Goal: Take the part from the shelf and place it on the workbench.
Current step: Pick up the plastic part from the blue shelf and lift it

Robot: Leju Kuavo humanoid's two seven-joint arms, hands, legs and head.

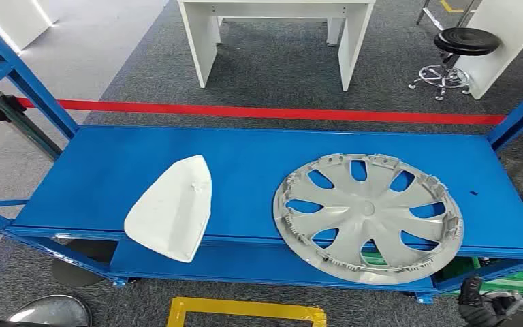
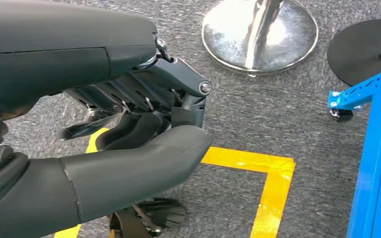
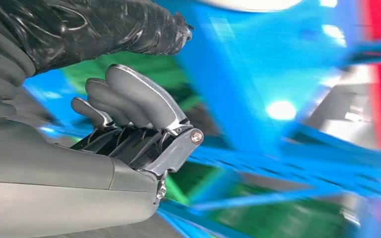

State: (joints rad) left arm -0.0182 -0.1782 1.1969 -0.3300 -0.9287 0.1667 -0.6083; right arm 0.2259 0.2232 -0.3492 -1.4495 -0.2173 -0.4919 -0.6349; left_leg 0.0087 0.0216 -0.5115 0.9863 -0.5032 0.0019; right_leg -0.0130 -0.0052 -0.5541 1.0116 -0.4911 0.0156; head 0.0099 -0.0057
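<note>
Grey carpet lay under the blue shelf (image 1: pixel 245 157), where a white cover (image 1: pixel 171 206) sat left and the round wheel cover (image 1: pixel 368 216) sat right, both at the front edge, easy to reach. Left hand (image 2: pixel 144 124) curled, holding nothing; right hand (image 3: pixel 129 114) half-curled, holding nothing too

Bare blue shelf (image 1: pixel 245 163) between white cover (image 1: pixel 171 208) and hubcap (image 1: pixel 368 214), blue corner posts (image 1: pixel 24 75) flanking
</note>
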